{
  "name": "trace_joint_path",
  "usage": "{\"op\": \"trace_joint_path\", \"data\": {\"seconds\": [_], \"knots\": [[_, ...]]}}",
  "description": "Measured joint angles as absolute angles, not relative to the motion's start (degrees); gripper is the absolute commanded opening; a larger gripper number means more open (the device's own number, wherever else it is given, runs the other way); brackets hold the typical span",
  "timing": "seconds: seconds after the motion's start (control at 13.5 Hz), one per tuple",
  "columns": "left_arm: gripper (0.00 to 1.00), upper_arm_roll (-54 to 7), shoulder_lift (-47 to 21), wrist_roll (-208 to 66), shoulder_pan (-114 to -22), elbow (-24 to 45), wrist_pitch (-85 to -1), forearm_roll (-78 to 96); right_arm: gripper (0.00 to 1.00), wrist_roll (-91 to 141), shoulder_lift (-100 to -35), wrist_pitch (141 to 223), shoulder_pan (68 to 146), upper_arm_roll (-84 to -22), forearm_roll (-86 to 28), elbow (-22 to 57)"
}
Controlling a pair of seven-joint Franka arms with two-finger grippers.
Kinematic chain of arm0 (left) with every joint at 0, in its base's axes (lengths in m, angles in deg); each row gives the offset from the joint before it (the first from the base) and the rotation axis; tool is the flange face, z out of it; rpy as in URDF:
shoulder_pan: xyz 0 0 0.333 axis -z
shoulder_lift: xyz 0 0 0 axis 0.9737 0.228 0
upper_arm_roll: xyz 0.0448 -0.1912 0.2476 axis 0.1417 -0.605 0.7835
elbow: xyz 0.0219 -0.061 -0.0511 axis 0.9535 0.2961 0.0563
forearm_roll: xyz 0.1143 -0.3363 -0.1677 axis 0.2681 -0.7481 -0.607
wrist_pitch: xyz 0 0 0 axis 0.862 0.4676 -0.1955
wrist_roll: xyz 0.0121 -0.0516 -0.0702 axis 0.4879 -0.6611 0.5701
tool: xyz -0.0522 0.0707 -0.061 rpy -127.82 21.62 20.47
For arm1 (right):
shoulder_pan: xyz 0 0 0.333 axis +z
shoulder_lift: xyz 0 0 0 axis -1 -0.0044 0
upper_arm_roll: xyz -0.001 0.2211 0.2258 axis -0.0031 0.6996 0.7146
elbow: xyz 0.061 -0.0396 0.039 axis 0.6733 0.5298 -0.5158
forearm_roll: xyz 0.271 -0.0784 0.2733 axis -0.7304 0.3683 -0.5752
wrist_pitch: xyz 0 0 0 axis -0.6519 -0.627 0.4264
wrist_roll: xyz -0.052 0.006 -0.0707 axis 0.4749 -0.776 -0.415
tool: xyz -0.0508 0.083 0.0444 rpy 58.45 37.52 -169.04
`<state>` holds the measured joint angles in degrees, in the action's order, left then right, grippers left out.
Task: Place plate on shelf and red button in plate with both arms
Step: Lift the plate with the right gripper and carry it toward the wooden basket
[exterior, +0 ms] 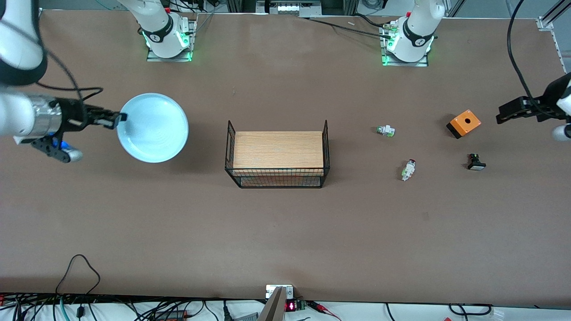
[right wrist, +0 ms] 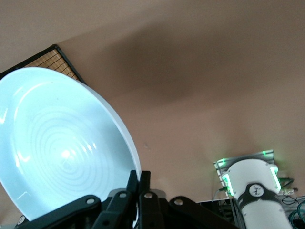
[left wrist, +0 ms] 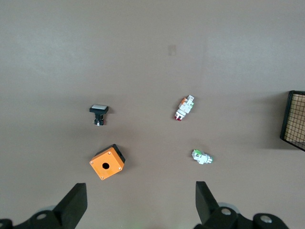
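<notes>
Right gripper [exterior: 117, 118]: pinched on the rim of the plate [exterior: 152, 127], fingers closed across the edge at the side toward the right arm's end of the table. The right wrist view shows the rim running between the fingers, a hold that leaves the dish's face clear.
Plate: light blue, shallow, carried in the right gripper's pinch; its shadow on the table [exterior: 285, 232] suggests it is lifted clear of the surface.
Left gripper [exterior: 502, 117]: fingers spread wide and empty, hanging over the left arm's end of the table beside the orange box [exterior: 464, 123]; its wrist camera looks down on the small parts, a stance suited to choosing one.
Red button [exterior: 408, 169]: lies on the table, untouched, nearer the front camera than the green-capped button [exterior: 385, 130].
Black button [exterior: 476, 162]: on the table, nearer the front camera than the orange box.
Wire basket [exterior: 277, 155]: mid-table with a wooden floor, between plate and buttons; judged the likely destination.
</notes>
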<state>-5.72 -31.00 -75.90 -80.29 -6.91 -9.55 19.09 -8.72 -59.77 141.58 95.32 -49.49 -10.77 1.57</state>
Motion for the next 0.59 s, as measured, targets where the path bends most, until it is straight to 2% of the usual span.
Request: {"op": "trace_joint_path", "data": {"seconds": [0.15, 0.59], "knots": [[1.00, -5.8, -31.0, -75.9, -80.3, -6.9, -9.5, 19.1, 0.00, -12.7, -59.8, 141.7, 97.4, -46.6, -10.2, 0.9], [1.00, -6.1, -31.0, -75.9, -80.3, -6.9, -9.5, 19.0, 0.00, -25.6, -60.1, 145.3, 98.0, -30.0, 0.4, 0.9]]}}
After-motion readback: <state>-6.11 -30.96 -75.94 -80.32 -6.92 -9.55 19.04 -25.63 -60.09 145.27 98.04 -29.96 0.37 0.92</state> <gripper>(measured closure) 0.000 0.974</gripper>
